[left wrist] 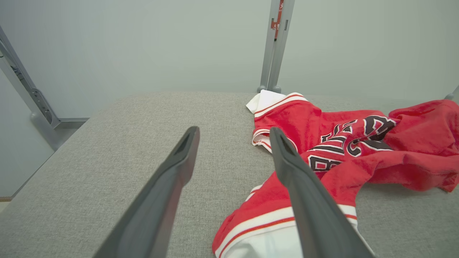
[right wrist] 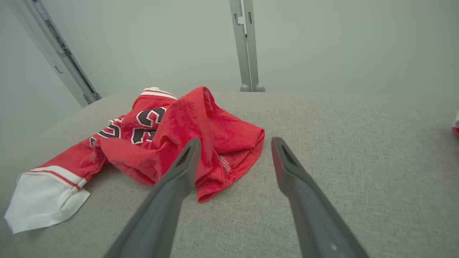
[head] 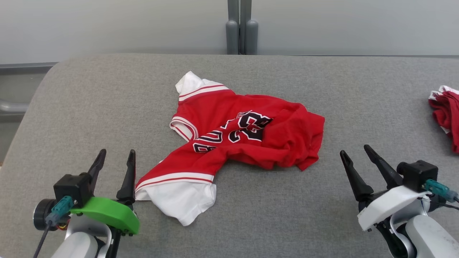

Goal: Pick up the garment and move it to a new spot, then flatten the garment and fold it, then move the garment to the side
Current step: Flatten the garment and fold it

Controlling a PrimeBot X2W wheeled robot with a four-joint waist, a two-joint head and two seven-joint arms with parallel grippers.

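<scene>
- At near left, the left hand [head: 117, 152] stands open and empty, just beside the shirt's [head: 244, 143] white sleeve [head: 179, 200].
- Across the surface [head: 107, 107], the crumpled shirt stretches sleeve to hem [head: 320, 138].
- Farther right, the right hand [head: 354, 149], open and empty, sits apart from the hem.

A red cloth [head: 446, 114] lies on a grey table [head: 107, 107]

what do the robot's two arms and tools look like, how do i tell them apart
The left tool wears a bright green cover; the right tool a white cover. Both have two long, dark, tapering fingers, a black box at the wrist with a teal cable plug, and pale grey forearms.
</scene>
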